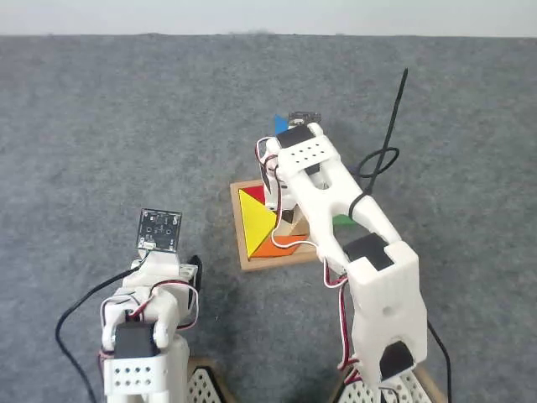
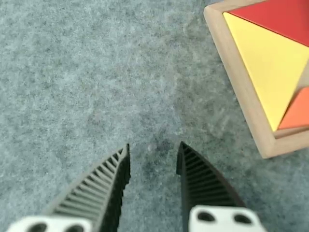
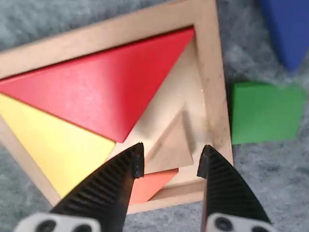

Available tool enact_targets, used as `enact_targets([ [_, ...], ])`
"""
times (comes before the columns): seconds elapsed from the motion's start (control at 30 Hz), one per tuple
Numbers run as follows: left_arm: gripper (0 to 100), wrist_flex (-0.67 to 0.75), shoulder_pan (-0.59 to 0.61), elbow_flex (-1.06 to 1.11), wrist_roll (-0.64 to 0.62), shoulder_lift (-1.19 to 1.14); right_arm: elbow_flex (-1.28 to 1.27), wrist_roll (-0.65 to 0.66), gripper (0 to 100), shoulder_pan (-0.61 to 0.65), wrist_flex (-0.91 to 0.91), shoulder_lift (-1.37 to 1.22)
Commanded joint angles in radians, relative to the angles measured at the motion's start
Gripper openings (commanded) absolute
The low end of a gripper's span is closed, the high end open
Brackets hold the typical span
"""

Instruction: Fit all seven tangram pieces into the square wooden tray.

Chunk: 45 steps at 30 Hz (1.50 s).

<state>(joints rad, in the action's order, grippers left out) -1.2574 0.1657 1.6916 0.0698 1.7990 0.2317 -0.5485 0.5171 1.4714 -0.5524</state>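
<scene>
The square wooden tray (image 1: 243,243) (image 2: 240,92) (image 3: 211,72) lies mid-table. In it lie a red triangle (image 3: 106,92) (image 1: 252,195), a yellow triangle (image 3: 53,150) (image 1: 254,220) (image 2: 270,67), an orange piece (image 3: 149,186) (image 1: 277,246) (image 2: 299,111) and a small plain-wood triangle (image 3: 170,145). My right gripper (image 3: 169,162) hangs open over the tray, its fingers on either side of the wood triangle. A green piece (image 3: 263,112) (image 1: 342,221) and a blue piece (image 3: 289,29) (image 1: 279,126) lie on the carpet outside the tray. My left gripper (image 2: 153,150) (image 1: 193,264) is open over bare carpet, short of the tray's corner.
Grey carpet covers the table. A black cable (image 1: 390,138) rises beyond the right arm. Both arm bases (image 1: 210,386) stand at the near edge. Open carpet stretches to the left of the tray and behind it.
</scene>
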Motion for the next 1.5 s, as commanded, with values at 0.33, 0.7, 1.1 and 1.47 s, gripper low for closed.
enact_targets([
  [0.33,15,-0.009,-0.003,-0.008,0.006,0.028,0.000,-0.011,20.2,0.012,0.033,0.012],
  [0.7,15,-0.009,-0.003,-0.008,0.006,0.028,0.006,-0.008,24.5,0.015,0.025,-0.030],
  [1.1,15,-0.009,-0.003,-0.008,0.006,0.028,0.006,-0.011,23.2,0.008,0.024,-0.039],
  [1.47,15,-0.009,-0.003,-0.008,0.006,0.028,0.006,-0.012,15.8,0.007,0.004,-0.030],
])
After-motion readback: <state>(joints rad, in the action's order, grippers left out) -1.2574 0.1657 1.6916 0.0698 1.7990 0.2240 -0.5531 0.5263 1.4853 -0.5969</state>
